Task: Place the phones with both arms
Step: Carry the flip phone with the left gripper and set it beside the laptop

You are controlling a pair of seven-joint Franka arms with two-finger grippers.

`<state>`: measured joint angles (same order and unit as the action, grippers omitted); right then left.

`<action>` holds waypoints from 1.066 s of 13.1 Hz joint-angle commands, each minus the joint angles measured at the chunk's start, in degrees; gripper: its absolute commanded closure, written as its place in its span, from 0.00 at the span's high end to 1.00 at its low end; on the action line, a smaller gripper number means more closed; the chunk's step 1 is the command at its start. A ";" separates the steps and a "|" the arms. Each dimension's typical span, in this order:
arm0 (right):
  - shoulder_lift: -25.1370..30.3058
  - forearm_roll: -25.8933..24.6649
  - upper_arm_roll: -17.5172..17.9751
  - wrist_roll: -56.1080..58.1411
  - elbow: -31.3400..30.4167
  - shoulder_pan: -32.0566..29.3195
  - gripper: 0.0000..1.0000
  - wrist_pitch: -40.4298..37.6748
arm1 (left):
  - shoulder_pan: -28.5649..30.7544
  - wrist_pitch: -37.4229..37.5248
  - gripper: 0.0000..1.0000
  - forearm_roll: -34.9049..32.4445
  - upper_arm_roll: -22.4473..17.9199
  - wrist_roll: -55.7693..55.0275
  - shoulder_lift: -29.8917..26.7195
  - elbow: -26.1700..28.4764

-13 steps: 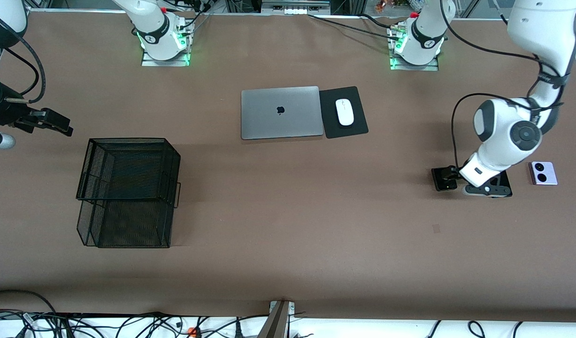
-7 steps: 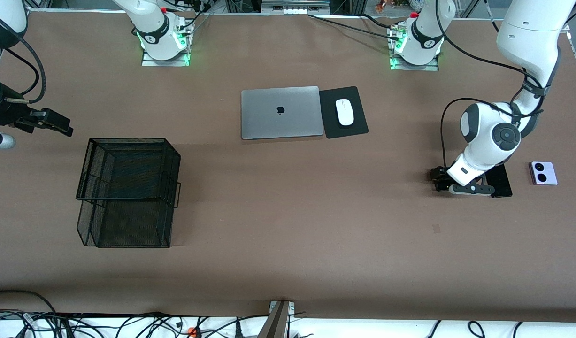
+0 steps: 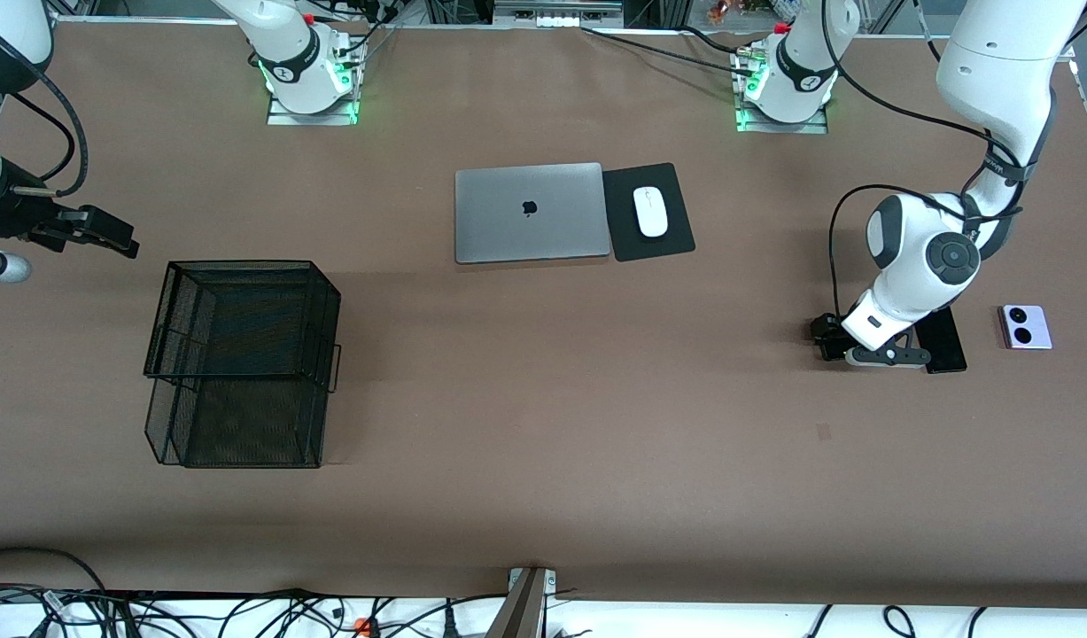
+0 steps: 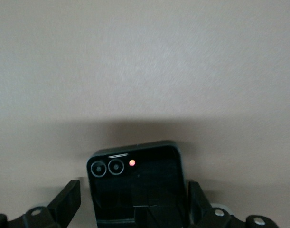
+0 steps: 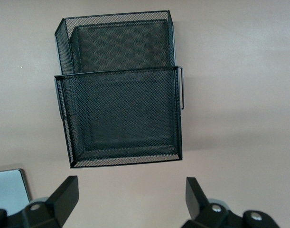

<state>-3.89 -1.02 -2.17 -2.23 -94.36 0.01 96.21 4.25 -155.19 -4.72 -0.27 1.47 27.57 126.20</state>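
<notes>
So the only container on the table [image 3: 543, 496] is a black wire mesh basket [image 3: 242, 363], sitting toward the right arm's end. It has two tiers or compartments, one set higher than the other, and from the right wrist view both look bare inside, just mesh all the way through [image 5: 121, 104].

As for writing or brands, the only mark I can make out is the dark apple logo on the lid of the closed grey laptop [image 3: 532, 213]. A white mouse [image 3: 650, 212] lies on a black mousepad [image 3: 648, 213] right beside it (mousepad touching the laptop's edge).

The phones are all down at the left arm's end. The left gripper [image 4: 134, 199] is low over the small squarish black phone [image 4: 135, 185], fingers [image 4: 69, 202] spread wide with one on each side of it, not clamped on it as far as I can see. That phone has two round camera lenses and a tiny red dot by them. The long slim black slab [image 3: 943, 341] lies just beside it, partly hidden under the arm, and the lavender-white phone [image 3: 1025, 326] with two black circles sits near that, closer to the table's end.

The right gripper [image 5: 130, 199] waits up in the air by the basket, fingers spread and holding nothing.
</notes>
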 commanded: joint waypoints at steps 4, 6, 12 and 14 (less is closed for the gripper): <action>0.28 0.05 0.50 -0.67 -0.21 -0.28 1.00 0.47 | 0.59 2.08 0.36 2.08 0.53 0.99 0.03 -0.69; 0.28 0.05 0.50 -0.67 -0.21 -0.28 1.00 0.47 | 0.50 4.79 0.33 2.08 0.62 1.25 -0.33 -2.53; 0.28 -0.04 0.59 -0.67 -0.21 -0.28 1.00 0.47 | -2.56 37.65 0.34 1.91 0.62 2.74 0.11 -25.36; 0.28 -0.04 0.59 -0.67 -0.21 -0.28 1.00 0.47 | -4.06 40.83 0.40 1.38 0.62 5.80 0.11 -29.51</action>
<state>-3.94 -1.02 -2.06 -2.23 -94.36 0.02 96.29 1.83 -118.23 -4.53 0.76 3.35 26.85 101.45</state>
